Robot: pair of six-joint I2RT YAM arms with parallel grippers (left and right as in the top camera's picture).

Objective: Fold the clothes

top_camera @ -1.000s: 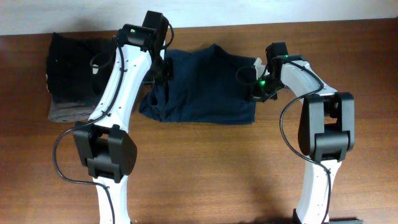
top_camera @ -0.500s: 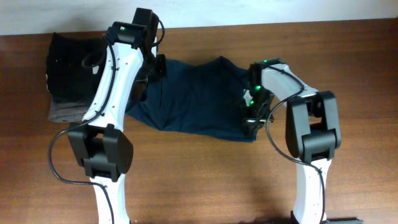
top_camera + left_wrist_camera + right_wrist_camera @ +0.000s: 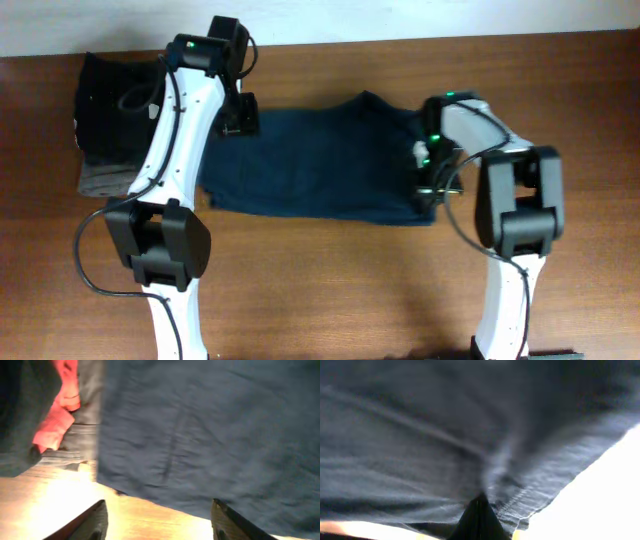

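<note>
A navy garment (image 3: 320, 165) lies spread flat across the middle of the table. My left gripper (image 3: 240, 118) hovers over its far left corner. In the left wrist view this gripper (image 3: 159, 522) stands open, bare wood between its fingertips (image 3: 97, 520) and the navy cloth (image 3: 210, 435) just beyond them. My right gripper (image 3: 428, 188) sits at the garment's right edge. Seen from the right wrist, that gripper (image 3: 479, 517) is shut, with the hemmed navy fabric (image 3: 420, 440) bunched around its tips.
A pile of dark clothes (image 3: 115, 125) lies at the far left of the table, with red and grey pieces (image 3: 60, 415) showing in the left wrist view. Bare wooden table (image 3: 330, 290) stretches in front of the garment between the two arm bases.
My left gripper has opened and let go of the garment's left corner. The garment went from bunched to stretched flat and wider. My right gripper pulled its edge to the right, still shut.
</note>
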